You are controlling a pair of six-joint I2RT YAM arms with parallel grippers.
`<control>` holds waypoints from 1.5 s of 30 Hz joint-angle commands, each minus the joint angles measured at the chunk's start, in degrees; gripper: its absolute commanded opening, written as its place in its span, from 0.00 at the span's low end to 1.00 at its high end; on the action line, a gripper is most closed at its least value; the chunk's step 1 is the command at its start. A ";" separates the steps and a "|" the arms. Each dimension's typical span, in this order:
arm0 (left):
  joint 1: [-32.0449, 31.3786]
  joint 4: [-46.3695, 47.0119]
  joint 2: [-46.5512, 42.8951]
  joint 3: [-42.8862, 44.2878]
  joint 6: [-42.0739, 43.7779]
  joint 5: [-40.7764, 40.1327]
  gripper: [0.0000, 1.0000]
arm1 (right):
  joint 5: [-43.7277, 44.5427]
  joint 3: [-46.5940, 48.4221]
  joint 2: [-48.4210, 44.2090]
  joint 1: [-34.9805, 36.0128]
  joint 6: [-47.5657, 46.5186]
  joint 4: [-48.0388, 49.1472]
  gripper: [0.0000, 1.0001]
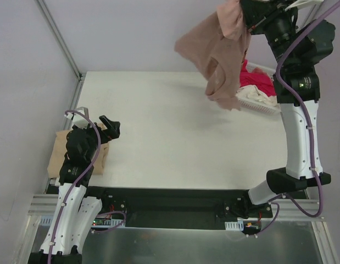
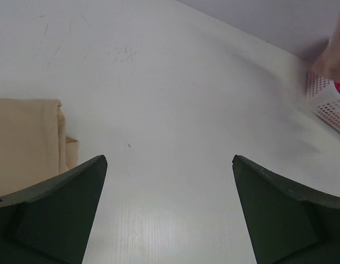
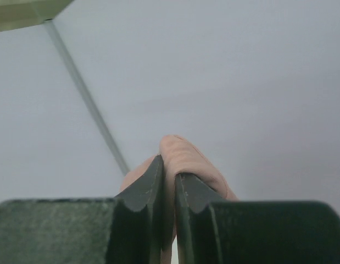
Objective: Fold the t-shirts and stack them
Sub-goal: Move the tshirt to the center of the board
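A dusty pink t-shirt (image 1: 219, 49) hangs in the air at the back right, bunched and drooping over the basket's left end. My right gripper (image 1: 244, 14) is raised high and shut on a fold of it; in the right wrist view the fingers (image 3: 153, 179) pinch pink cloth (image 3: 183, 154). A folded tan t-shirt (image 1: 59, 151) lies at the table's left edge, partly under my left arm. My left gripper (image 1: 109, 127) hovers just right of it, open and empty, with the tan t-shirt (image 2: 24, 132) at the left of its wrist view. A magenta-red t-shirt (image 1: 255, 80) and a cream one (image 1: 258, 98) lie in the basket.
A white latticed basket (image 1: 252, 105) stands at the table's back right, and its corner (image 2: 326, 102) shows at the right of the left wrist view. White table (image 1: 170, 137) spreads between the arms. A metal frame post (image 1: 60, 38) runs along the back left wall.
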 commanded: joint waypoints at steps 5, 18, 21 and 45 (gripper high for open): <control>-0.07 2.29 -0.16 -0.07 0.26 -0.02 0.99 | -15.18 -3.66 -5.06 11.43 8.21 12.37 0.13; -0.07 2.12 5.19 0.89 -0.88 0.94 0.99 | 23.26 -53.04 -31.69 8.55 -5.65 -4.23 0.25; -0.07 2.20 7.30 1.60 -1.32 3.67 0.99 | 31.02 -57.98 -28.54 0.84 -10.92 -11.52 0.30; -0.78 0.18 4.15 -15.98 -17.57 21.87 0.99 | 40.25 -68.10 -15.19 55.81 17.17 -26.56 0.97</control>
